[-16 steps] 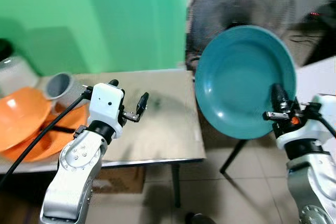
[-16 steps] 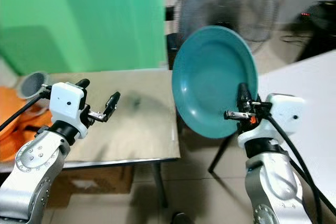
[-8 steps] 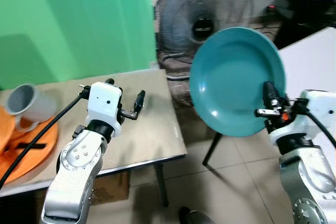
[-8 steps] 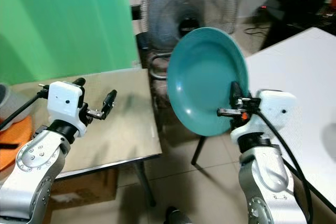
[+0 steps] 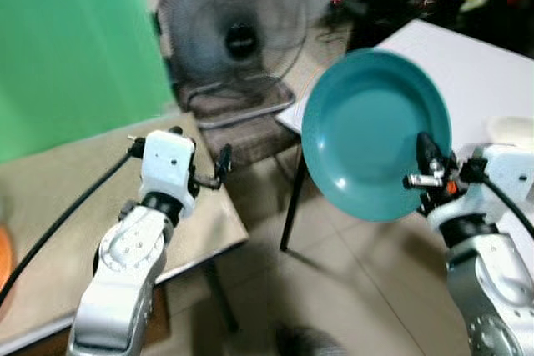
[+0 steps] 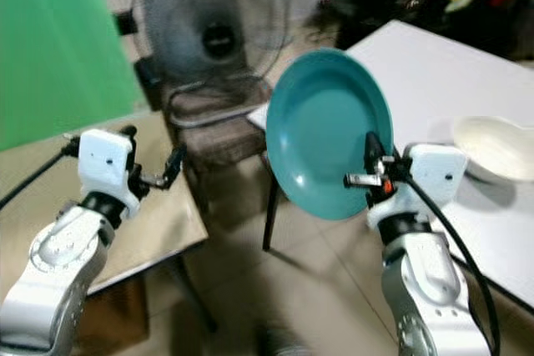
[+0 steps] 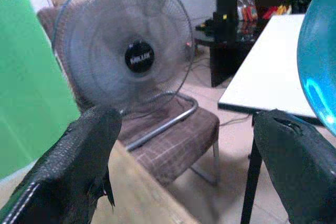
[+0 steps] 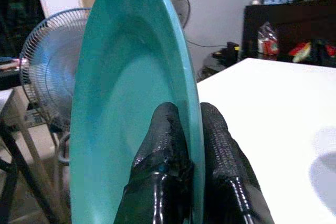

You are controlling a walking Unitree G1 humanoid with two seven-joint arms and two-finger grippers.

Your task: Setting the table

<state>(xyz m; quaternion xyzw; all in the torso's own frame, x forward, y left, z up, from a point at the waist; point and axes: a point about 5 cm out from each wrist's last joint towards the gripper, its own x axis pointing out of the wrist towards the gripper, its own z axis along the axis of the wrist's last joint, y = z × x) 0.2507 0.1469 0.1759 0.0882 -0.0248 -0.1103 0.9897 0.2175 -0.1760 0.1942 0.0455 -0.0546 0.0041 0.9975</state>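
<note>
Left eye view: the right gripper (image 5: 427, 160) sits at about four o'clock, its black fingers clamped on the lower rim of a teal plate (image 5: 371, 131) held upright in the air, its hollow face turned toward the camera. The plate hangs over the tiled floor (image 5: 334, 289), in front of the near edge of a white table (image 5: 484, 72) at two o'clock. The left gripper (image 5: 204, 174) is at nine o'clock, fingers spread and holding nothing, above the corner of a tan table (image 5: 50, 231). A pedestal fan (image 5: 238, 35) stands at twelve o'clock, with a green wall (image 5: 71, 43) at ten.

Right eye view: the same scene, somewhat blurred. A pale dish (image 6: 496, 147) — probably a shallow bowl — rests on the white table at three o'clock, well apart from the plate.

Left wrist view: the two black fingers (image 7: 79, 166) stand wide apart with only air between them. Beyond them the fan faces the camera in front of a brown chair's backrest, and the teal plate's edge shows beside the white table.

Right wrist view: both fingers (image 8: 163, 156) pinch the plate's rim — one on each face — with the plate edge-on, the white table behind it.
</note>
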